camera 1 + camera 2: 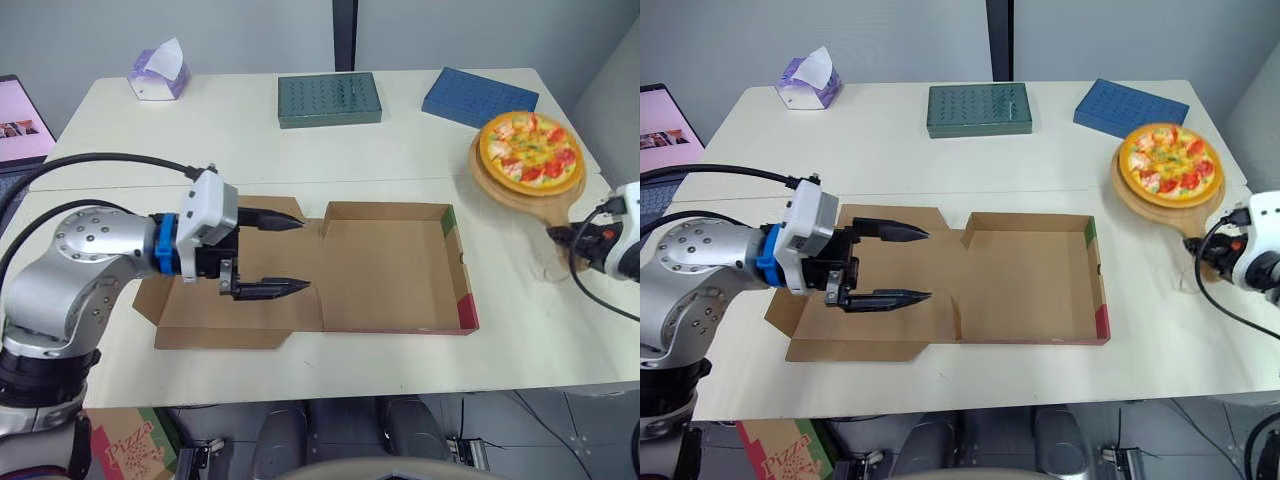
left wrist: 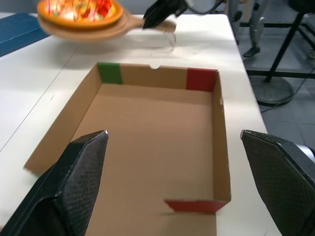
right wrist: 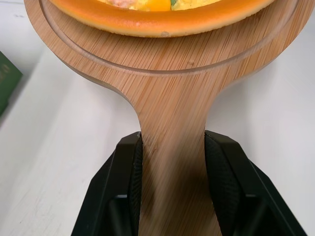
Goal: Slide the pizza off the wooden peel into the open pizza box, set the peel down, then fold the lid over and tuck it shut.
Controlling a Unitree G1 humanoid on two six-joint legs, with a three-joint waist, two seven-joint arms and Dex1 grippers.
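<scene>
The pizza [image 1: 530, 152] lies on the round wooden peel [image 1: 503, 188] at the table's right side. My right gripper [image 3: 173, 142] is shut on the peel's handle [image 3: 172, 113], with a black finger on each side of it. The open cardboard pizza box [image 1: 390, 265] sits in the middle of the table, its tray empty and its lid [image 1: 200, 322] lying flat to the left. My left gripper [image 1: 305, 254] hovers open over the lid, its fingers [image 2: 83, 162] pointing towards the tray with nothing between them.
Along the back of the table stand a tissue box [image 1: 158, 72], a flat green box [image 1: 329, 99] and a flat blue box [image 1: 479, 96]. A screen [image 1: 20, 120] is off the table's left edge. A printed pizza box [image 1: 125, 440] lies on the floor.
</scene>
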